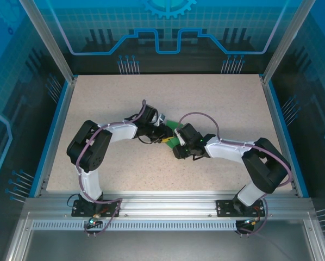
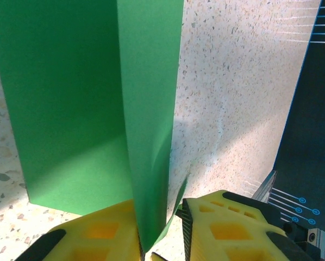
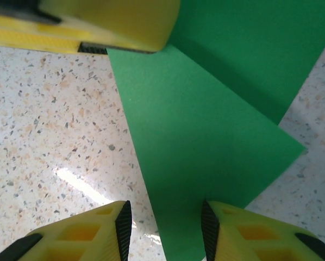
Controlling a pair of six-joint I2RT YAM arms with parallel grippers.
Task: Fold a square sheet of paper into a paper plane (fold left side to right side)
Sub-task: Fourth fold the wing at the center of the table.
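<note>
The speckled table takes up the middle of the overhead view, closed in by blue panels, with an aluminium rail across the bottom carrying both bases. The left arm rises from the lower left, bends sharply at its black elbow at middle left, and runs its white forearm rightward to the centre. The right arm mirrors it: up from the lower right, elbow at middle right, forearm reaching leftward. The wrists meet just below frame centre, close together.

The square sheet of paper lies at the table's centre, largely covered by the two wrists. In the left wrist view it fills the upper left, flat on the table, with one part lifted into a ridge running down mid-frame. In the right wrist view it spreads from upper right to bottom centre, one layer over another.

The left gripper has its jaws narrow around that ridge. The paper rests against the yellow finger at lower left, and a sliver of table shows before the other finger, so nothing is clamped. The right gripper holds its jaws moderately wide, straddling the sheet's lower edge, lower-right finger over paper, holding nothing
</note>
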